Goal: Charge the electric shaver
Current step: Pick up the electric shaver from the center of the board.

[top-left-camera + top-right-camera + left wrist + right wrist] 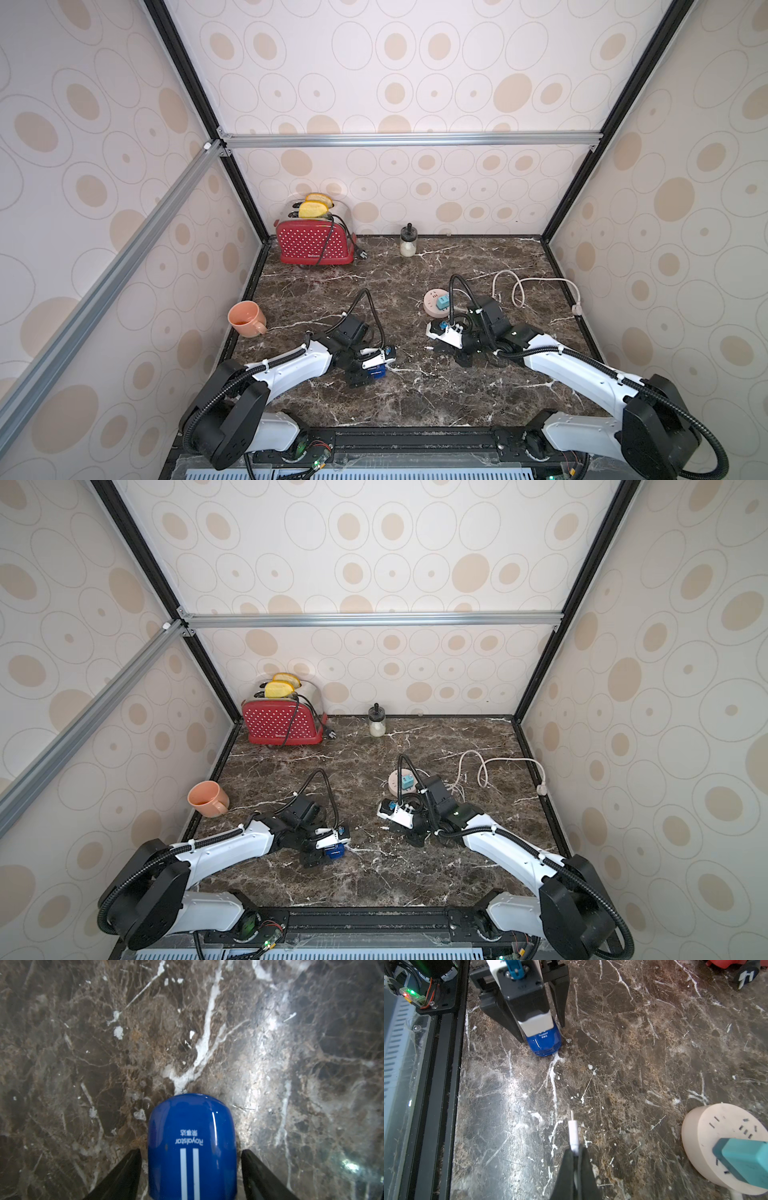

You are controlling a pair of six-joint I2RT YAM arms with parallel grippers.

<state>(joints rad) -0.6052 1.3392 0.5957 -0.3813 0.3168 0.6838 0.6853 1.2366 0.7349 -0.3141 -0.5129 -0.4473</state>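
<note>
Because the left gripper (190,1152) stood open, jaws clear on both sides of the electric shaver (376,370) lying at lower centre in both top views on the table (415,395), the plug (574,1132) pinched in the right gripper (576,1152) might merely shove the shaver away. Its charging port was hidden.

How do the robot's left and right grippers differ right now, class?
Left gripper stands open, right gripper shut. Left gripper straddles the bulky blue shaver with slim gaps; right gripper pinches a thin white plug. Left sits low over the marble table, right higher.
</note>
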